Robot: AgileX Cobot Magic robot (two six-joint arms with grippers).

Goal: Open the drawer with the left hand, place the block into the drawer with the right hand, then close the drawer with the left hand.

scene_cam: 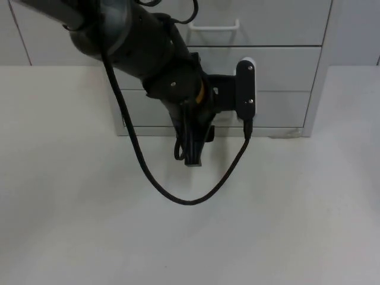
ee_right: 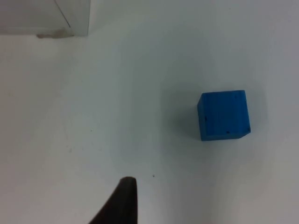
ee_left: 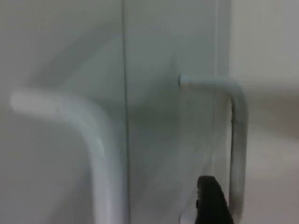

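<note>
Before the shut drawers (scene_cam: 279, 68), left gripper (scene_cam: 193, 155) hangs low.

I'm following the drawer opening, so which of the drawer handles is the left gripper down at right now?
The left gripper is at the bottom drawer, low by the table. The white handle higher up is on another drawer, well above it.

You're looking at a drawer unit (scene_cam: 261, 71) sitting at the back of the bench (scene_cam: 89, 225), drawers stacked one above another. The left pincer (scene_cam: 194, 155) is hanging right in front of the lowest drawer (scene_cam: 279, 110), close by its handle (ee_left: 236, 140). The block (ee_right: 224, 115) is lying on the bench, well apart from the unit's corner.
</note>
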